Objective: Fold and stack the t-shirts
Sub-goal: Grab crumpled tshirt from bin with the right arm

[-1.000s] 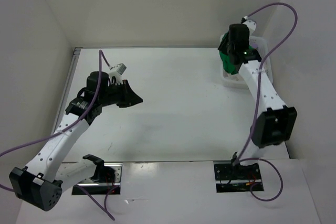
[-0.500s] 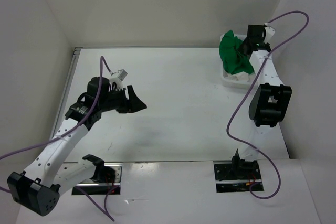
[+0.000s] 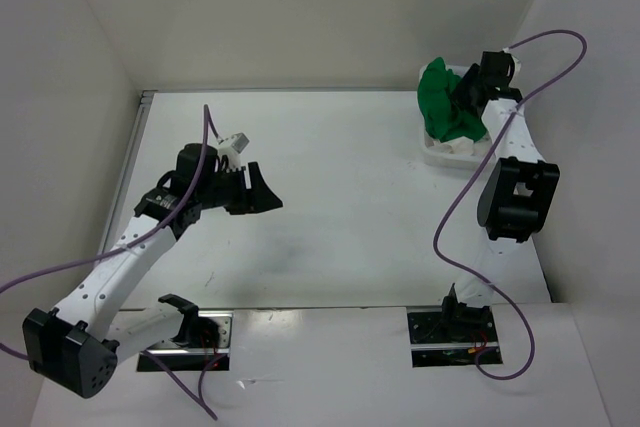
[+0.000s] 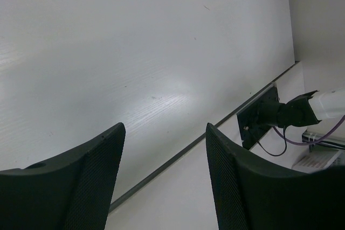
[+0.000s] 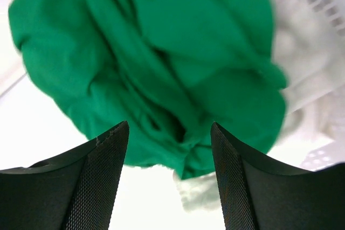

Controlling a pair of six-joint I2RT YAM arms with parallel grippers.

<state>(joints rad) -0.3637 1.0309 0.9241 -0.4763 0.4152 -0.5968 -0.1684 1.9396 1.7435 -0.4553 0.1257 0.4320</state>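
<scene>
Opening wide, the right gripper (image 5: 168,132) had moved down toward the green t-shirt (image 3: 447,107), which lay heaped, unfolded, on the basket (image 3: 440,155) at the far right. The left gripper (image 4: 164,136) had opened too, empty, above the white table (image 3: 350,207) between white walls.
</scene>
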